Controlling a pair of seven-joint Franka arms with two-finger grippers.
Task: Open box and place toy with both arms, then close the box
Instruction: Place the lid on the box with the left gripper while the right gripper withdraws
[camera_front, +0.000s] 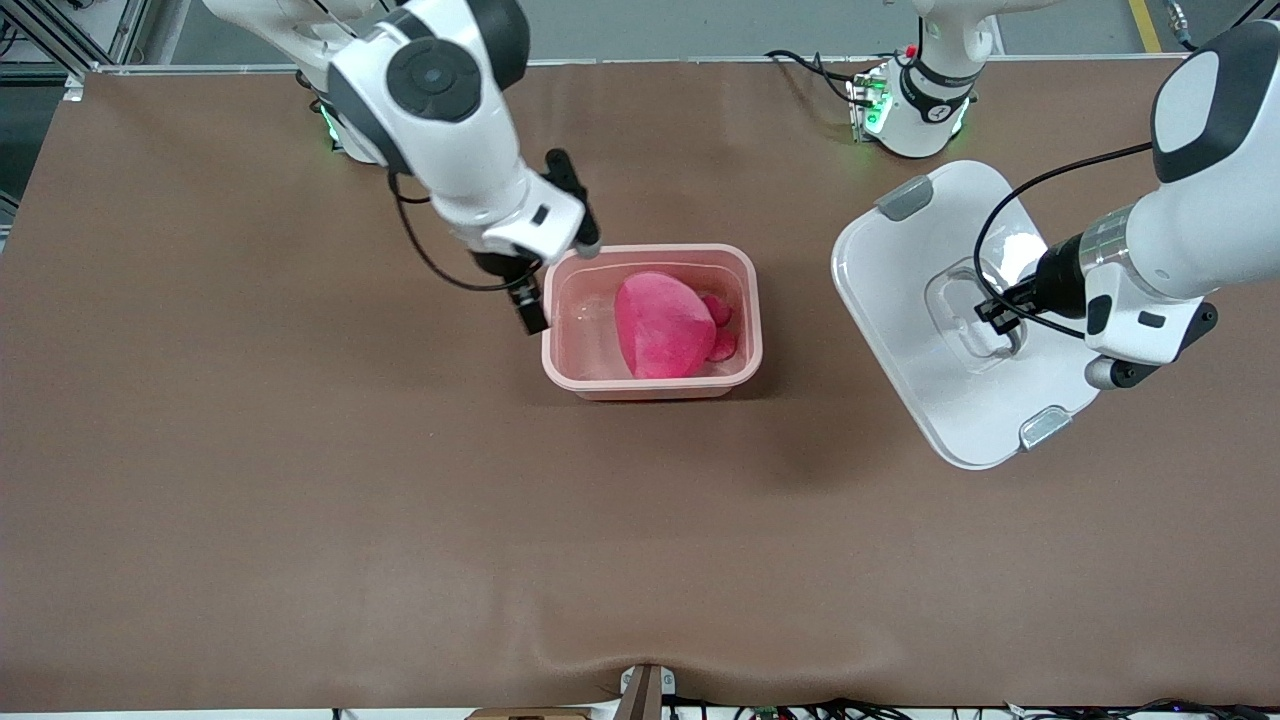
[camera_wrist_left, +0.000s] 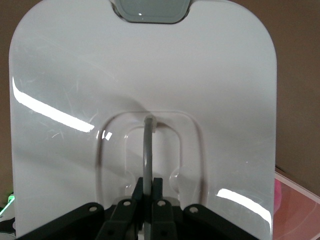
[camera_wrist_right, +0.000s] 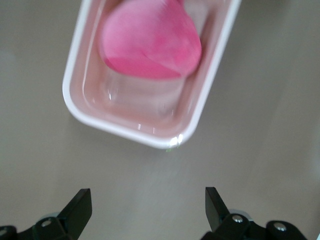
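Note:
The pale pink tub of the box (camera_front: 650, 250) stands open mid-table with the hot-pink plush toy (camera_front: 665, 325) lying inside. My right gripper (camera_front: 560, 275) is open and empty, high over the table at the tub's end toward the right arm. In the right wrist view its gripper (camera_wrist_right: 148, 210) faces the tub (camera_wrist_right: 150, 137) and toy (camera_wrist_right: 150, 45). My left gripper (camera_front: 1000, 318) is shut on the clear handle of the white lid (camera_front: 930, 300) and holds it tilted above the table toward the left arm's end. The left wrist view shows the gripper (camera_wrist_left: 148, 187) pinching the handle, the lid (camera_wrist_left: 100, 75) and a grey clip (camera_wrist_left: 152, 12).
The brown table cover (camera_front: 400, 520) spreads around the tub. The arm bases (camera_front: 915, 105) and cables stand along the edge farthest from the front camera. A small mount (camera_front: 645, 692) sits at the nearest edge.

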